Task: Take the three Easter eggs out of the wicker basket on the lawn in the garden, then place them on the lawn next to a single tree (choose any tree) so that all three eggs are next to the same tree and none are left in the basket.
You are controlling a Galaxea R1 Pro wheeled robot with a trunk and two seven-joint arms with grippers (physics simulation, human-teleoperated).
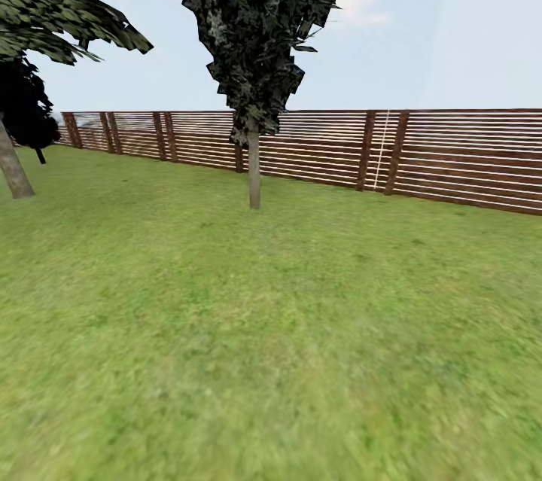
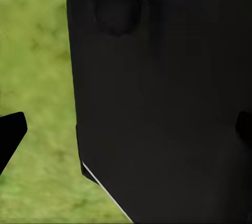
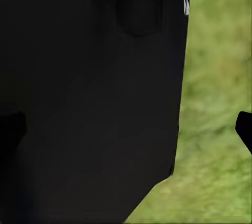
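Note:
The lawn (image 1: 271,345) spreads wide and green in the head view. At its far left stands a tree with a thick pale trunk (image 1: 13,168), its crown cut off by the picture's edge. The three Easter eggs and the wicker basket are out of view. In the left wrist view my left gripper (image 2: 126,129) is open, its fingertips (image 2: 10,134) far apart with a black part of the robot's body between them. My right gripper (image 3: 128,129) is likewise open over grass, with one fingertip (image 3: 244,129) at the frame's edge.
A thin-trunked tree with dark narrow foliage (image 1: 254,180) stands mid-lawn, ahead of me. A brown slat fence (image 1: 421,157) closes the garden behind it. A dark bush (image 1: 26,112) sits at the far left by the fence.

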